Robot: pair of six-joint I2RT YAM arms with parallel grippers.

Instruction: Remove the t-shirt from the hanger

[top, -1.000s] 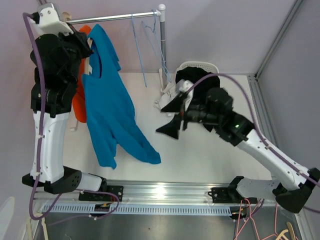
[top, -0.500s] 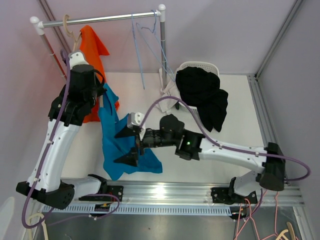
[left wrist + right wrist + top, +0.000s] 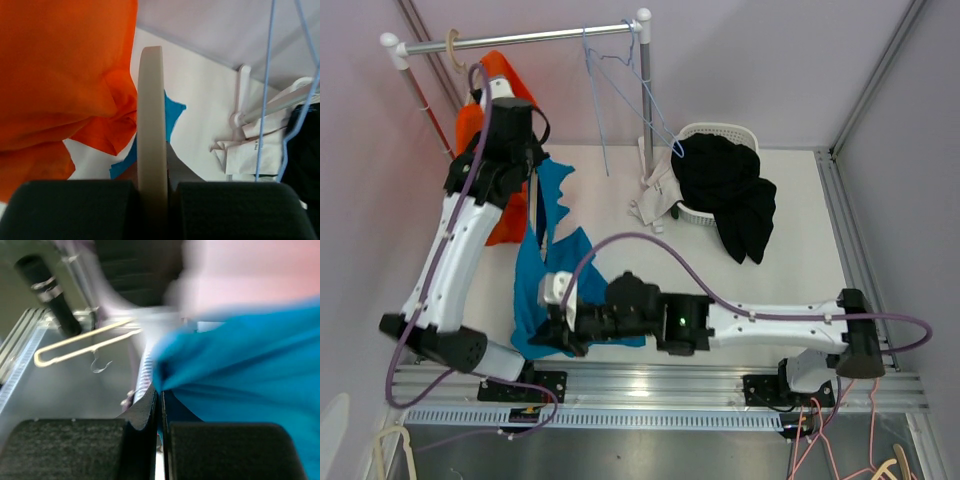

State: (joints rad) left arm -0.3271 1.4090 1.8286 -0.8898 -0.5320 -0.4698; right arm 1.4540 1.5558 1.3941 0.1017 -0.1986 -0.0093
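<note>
Seen from above, the white basket holds a black garment that spills over its near rim. Well left of the basket hangs the blue t-shirt, with the left gripper at its top and the right gripper at its lower hem. In the left wrist view, the jaws are closed on the pale hanger. The right wrist view is blurred, but the fingers there pinch the blue cloth.

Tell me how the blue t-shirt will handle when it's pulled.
Probably floppy: the blue t-shirt sags in folds between the hanger and the right gripper. Likely light, since a small pinch of cloth seems to hold it. It may bunch on the table rather than slide.
</note>
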